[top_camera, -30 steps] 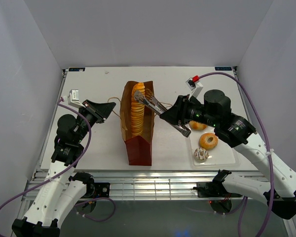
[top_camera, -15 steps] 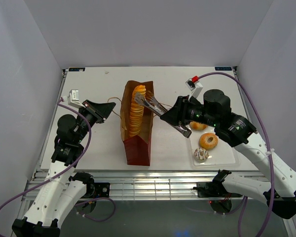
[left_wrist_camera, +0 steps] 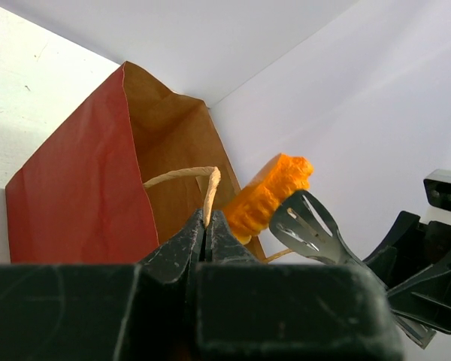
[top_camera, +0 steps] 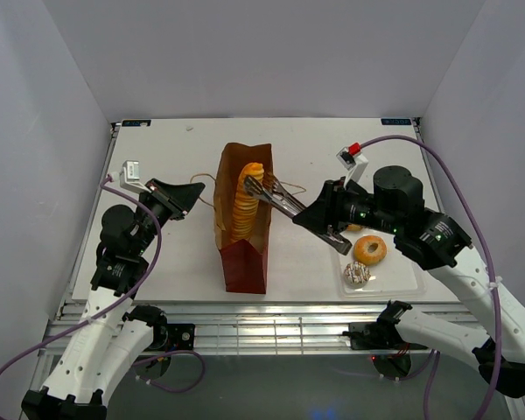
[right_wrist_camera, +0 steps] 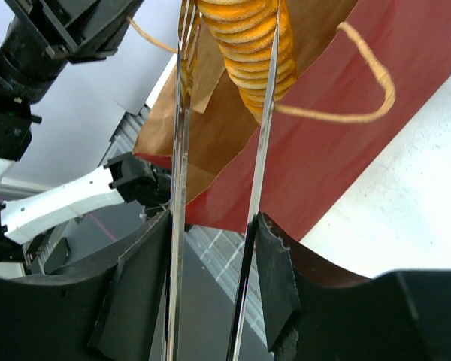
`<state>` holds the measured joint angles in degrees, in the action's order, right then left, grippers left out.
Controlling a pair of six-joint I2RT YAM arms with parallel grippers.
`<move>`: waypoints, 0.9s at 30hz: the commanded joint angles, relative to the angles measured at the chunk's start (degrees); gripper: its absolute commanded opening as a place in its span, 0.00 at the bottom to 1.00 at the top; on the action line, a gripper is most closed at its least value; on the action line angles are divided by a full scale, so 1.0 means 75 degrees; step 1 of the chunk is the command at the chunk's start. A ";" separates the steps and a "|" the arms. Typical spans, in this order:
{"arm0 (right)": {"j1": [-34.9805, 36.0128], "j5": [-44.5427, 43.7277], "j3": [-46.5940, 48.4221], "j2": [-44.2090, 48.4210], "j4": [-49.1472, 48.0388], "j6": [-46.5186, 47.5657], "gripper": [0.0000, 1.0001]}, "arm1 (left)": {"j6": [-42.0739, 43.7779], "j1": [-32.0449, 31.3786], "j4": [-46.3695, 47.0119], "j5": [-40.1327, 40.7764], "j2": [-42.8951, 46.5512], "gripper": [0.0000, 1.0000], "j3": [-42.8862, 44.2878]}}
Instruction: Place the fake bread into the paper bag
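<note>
The brown paper bag [top_camera: 245,254] stands mid-table with its mouth open. My left gripper [top_camera: 195,190] is shut on its twine handle [left_wrist_camera: 182,174] and holds that side of the mouth; its fingertips [left_wrist_camera: 205,218] pinch the twine. My right gripper [top_camera: 328,229] holds the metal tongs [top_camera: 280,201]. The tongs clasp the top of the long ridged orange loaf [top_camera: 245,203], which stands inside the bag. In the right wrist view the tong blades [right_wrist_camera: 179,150] flank the loaf [right_wrist_camera: 249,45]. A ring bun [top_camera: 368,249] and the whitish pastry [top_camera: 357,274] lie on the tray.
The clear plastic tray [top_camera: 398,280] sits at the near right of the table, under my right arm. A second bun is mostly hidden behind that arm. White walls close in the table on three sides.
The loaf's top has shifted toward the near side of the bag with the tongs still on it. My right arm has shifted slightly toward the near edge of the table. The left gripper has held still.
</note>
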<state>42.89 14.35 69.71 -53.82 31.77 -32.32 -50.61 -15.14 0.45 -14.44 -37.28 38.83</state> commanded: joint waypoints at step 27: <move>0.0046 -0.0620 0.1858 -0.0193 0.1200 0.0722 0.56 | -0.0025 -0.0009 -0.0024 -0.0044 0.0154 0.01 -0.0056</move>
<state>42.89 15.49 76.75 -53.45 41.47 -29.28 -50.92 -15.14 0.40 -14.44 -36.88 38.83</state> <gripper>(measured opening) 0.566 0.099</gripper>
